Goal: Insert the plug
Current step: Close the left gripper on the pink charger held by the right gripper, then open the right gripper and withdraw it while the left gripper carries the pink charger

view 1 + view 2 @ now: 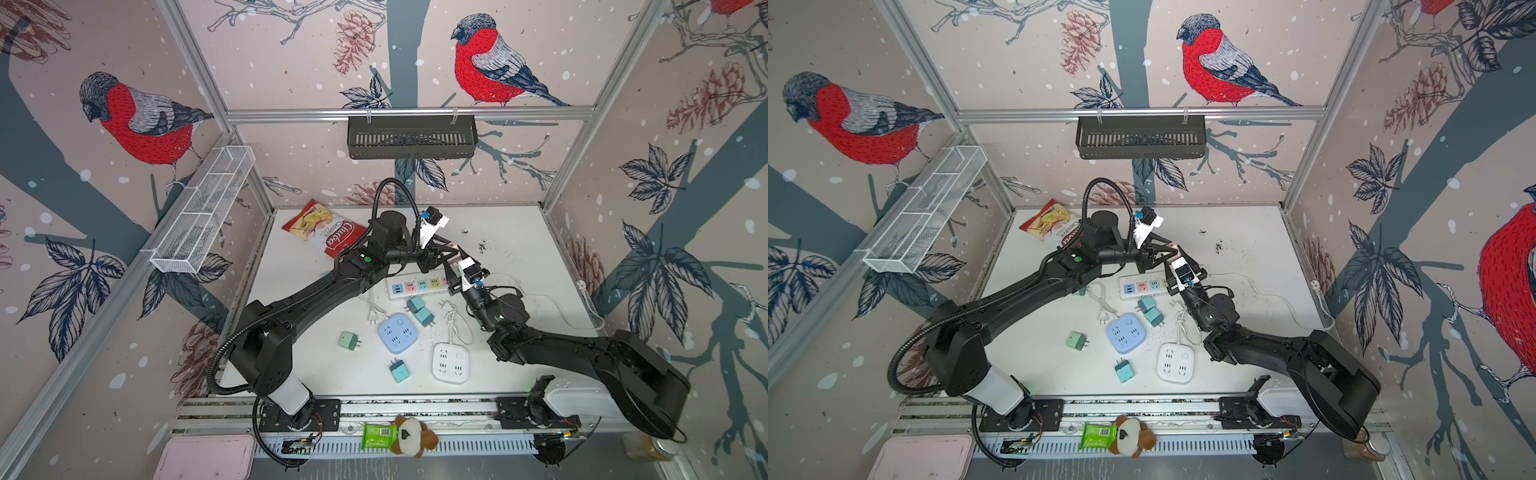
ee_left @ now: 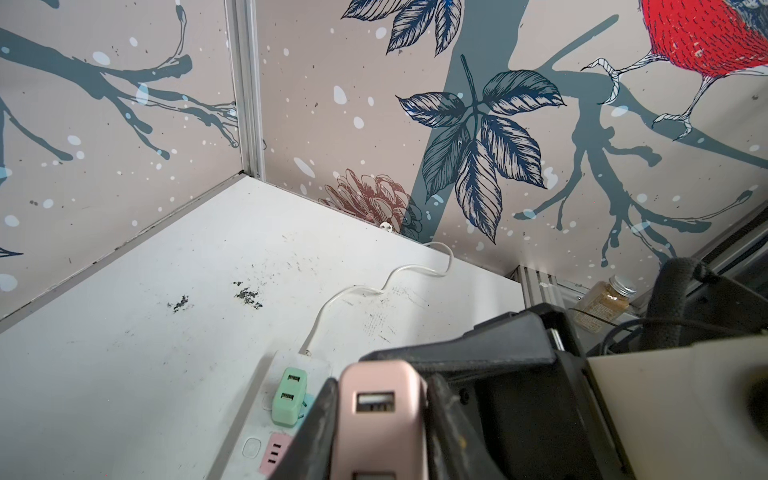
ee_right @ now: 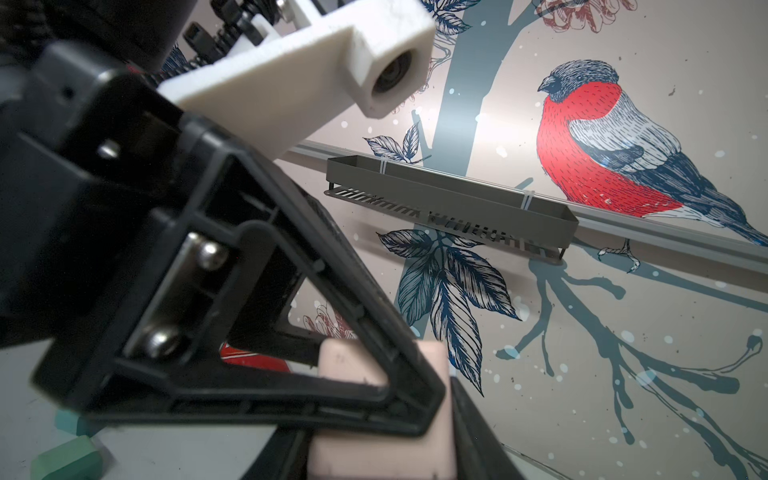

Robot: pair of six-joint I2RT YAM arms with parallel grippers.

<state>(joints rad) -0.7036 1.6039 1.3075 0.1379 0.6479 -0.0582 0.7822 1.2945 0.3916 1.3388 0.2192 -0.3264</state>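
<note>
A pink plug (image 2: 384,411) with USB ports on its face sits between the fingers of my left gripper (image 2: 382,388), which is closing on it. In the right wrist view the same pink plug (image 3: 374,453) is held by my right gripper (image 3: 376,436), with a black finger (image 3: 291,395) of the left gripper crossing in front. Both grippers meet above the right end of the white power strip (image 1: 415,286), seen in both top views (image 1: 1142,286). A green plug (image 2: 289,397) stands inserted in the power strip (image 2: 249,419). The pink plug's prongs are hidden.
Loose teal plugs (image 1: 419,311), a green one (image 1: 348,341), a blue square socket (image 1: 398,332) and a white square socket (image 1: 451,361) lie in front of the strip. A chips bag (image 1: 328,230) lies at the back left. The strip's white cable (image 1: 552,307) runs right.
</note>
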